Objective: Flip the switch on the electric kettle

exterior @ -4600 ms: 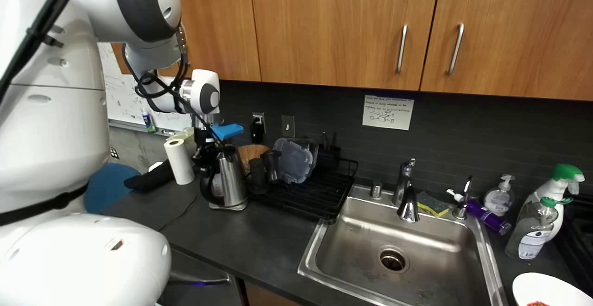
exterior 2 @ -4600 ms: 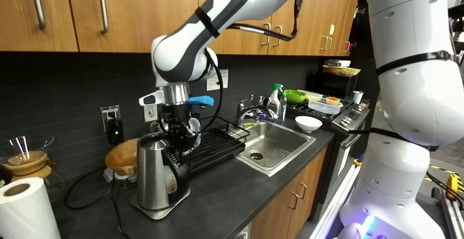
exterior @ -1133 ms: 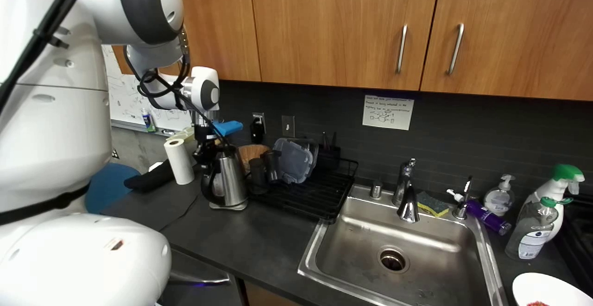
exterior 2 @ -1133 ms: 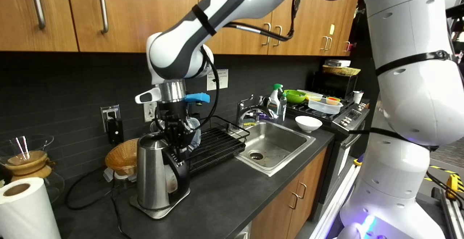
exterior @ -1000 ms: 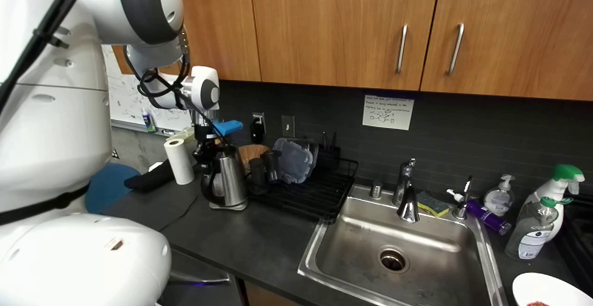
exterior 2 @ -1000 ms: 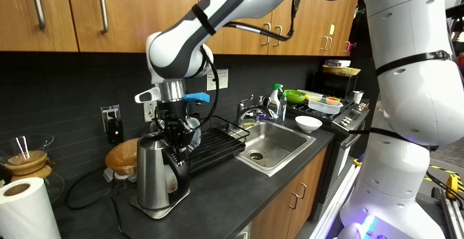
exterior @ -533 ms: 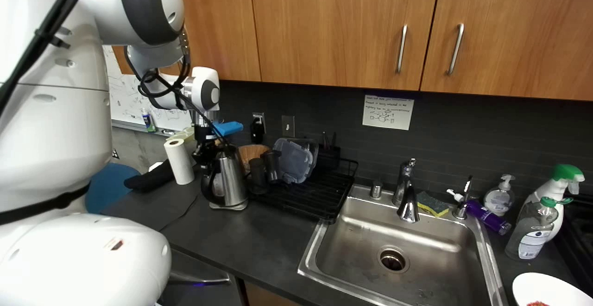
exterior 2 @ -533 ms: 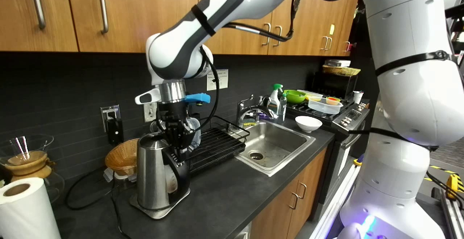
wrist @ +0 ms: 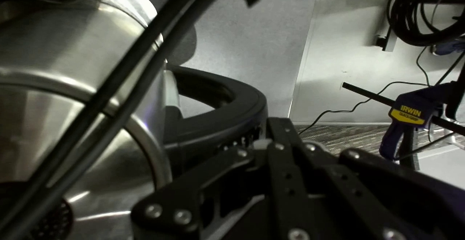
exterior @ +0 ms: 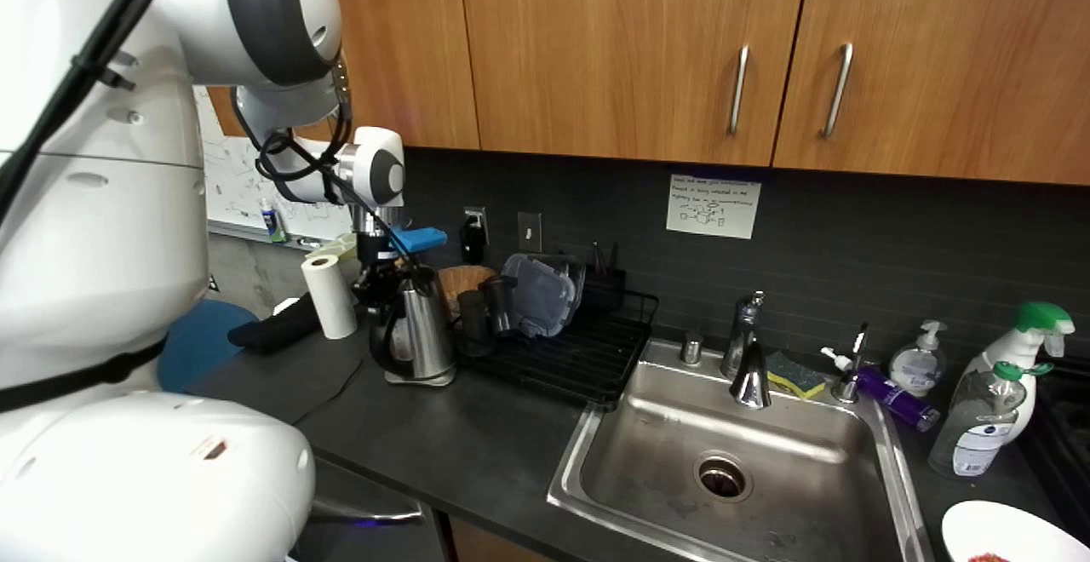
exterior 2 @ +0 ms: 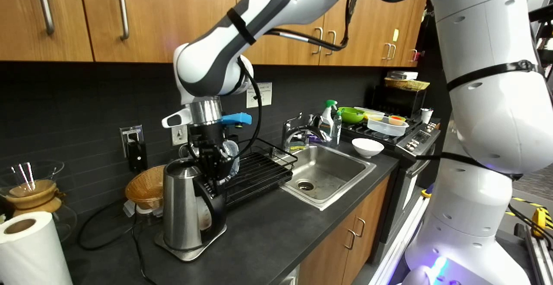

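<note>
The electric kettle, a shiny steel jug, stands upright on its base on the counter in both exterior views (exterior: 428, 332) (exterior 2: 179, 211). Its dark handle (exterior 2: 217, 209) faces the arm's side. My gripper (exterior 2: 212, 177) points down at the upper end of the handle. In the wrist view the kettle body (wrist: 120, 160) fills the left, and the handle (wrist: 250, 105) curves up to my gripper (wrist: 282, 122). The fingers are together with nothing seen between them, right beside or touching the handle. Small light marks show on the handle there. I cannot make out the switch.
Black cables (wrist: 145, 58) cross in front of the kettle in the wrist view. A white paper roll (exterior 2: 34, 250), a wicker basket (exterior 2: 147, 185) and a black dish rack (exterior 2: 259, 170) stand near the kettle. The sink (exterior: 681, 494) lies beyond the rack.
Over the last seconds my gripper has hardly moved. The kettle has not moved.
</note>
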`<state>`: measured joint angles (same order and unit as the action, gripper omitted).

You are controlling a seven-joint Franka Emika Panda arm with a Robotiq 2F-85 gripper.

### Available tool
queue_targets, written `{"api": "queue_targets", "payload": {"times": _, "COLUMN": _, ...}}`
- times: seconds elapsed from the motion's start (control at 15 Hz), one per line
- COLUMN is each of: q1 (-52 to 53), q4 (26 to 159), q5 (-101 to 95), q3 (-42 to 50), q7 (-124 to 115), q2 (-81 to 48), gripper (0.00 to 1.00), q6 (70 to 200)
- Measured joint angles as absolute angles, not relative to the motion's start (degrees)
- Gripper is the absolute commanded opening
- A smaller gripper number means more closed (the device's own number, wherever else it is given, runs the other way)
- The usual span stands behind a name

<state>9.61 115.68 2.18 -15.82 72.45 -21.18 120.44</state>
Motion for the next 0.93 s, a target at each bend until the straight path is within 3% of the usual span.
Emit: {"api": "queue_targets", "payload": {"times": 0.93, "q1": 9.64, "q4": 114.76, "q5": 2.14, "q3": -15.85, "q7": 72.52, "q2": -22.20, "gripper": 0.00, "q6": 120.07}}
